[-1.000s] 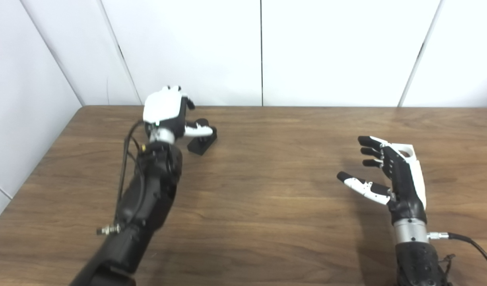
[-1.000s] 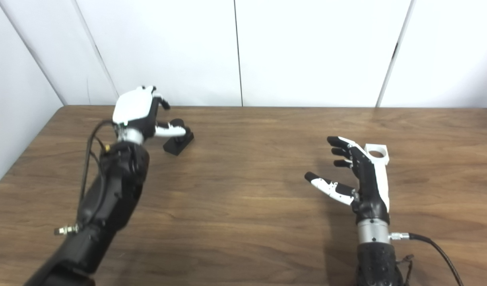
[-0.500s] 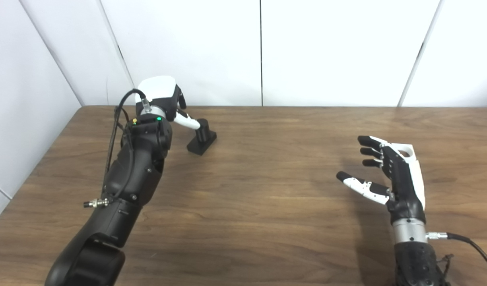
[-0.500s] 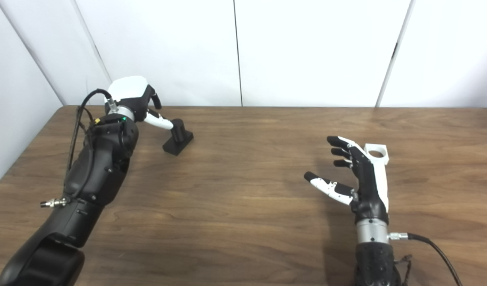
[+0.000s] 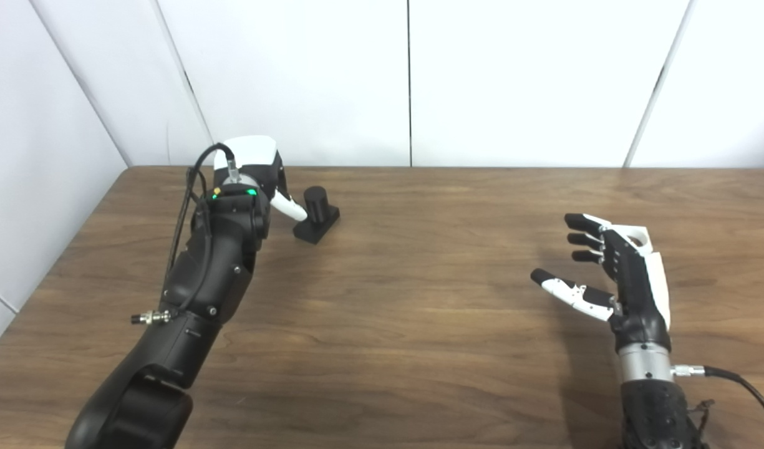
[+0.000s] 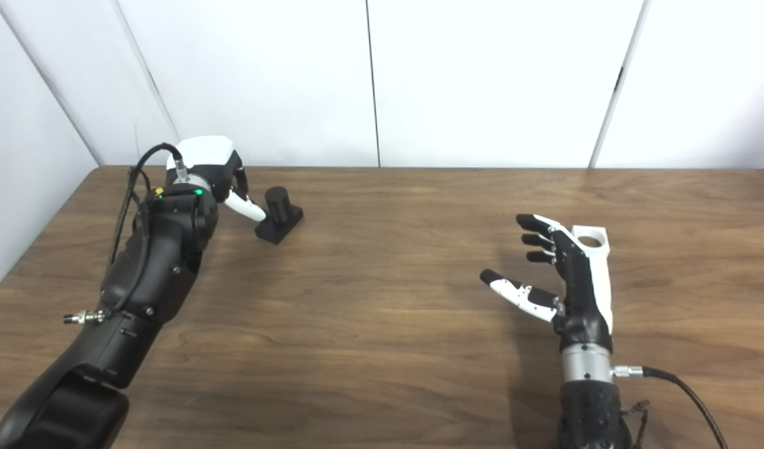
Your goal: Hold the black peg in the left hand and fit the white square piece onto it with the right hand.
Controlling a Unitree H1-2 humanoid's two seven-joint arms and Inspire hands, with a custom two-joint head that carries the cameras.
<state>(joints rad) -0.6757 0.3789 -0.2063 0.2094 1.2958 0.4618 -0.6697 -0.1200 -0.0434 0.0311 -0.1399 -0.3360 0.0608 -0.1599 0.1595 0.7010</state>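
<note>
Two robot hands sit over the brown wood-grain counter (image 5: pixel 394 299), neither gripping anything; the left robot hand (image 5: pixel 257 178) is at the far left corner, its white thumb just beside the black cylindrical peg on its square black base (image 5: pixel 317 213), though whether its fingers are spread or curled is hidden behind the wrist; the right robot hand (image 6: pixel 565 274) hovers with fingers spread and empty, the white square piece with a round hole (image 6: pixel 590 238) lying on the counter just behind it; the step in hand appears to be grasping the peg; next, the left fingers need to close around the cylinder and lift it upright.
</note>
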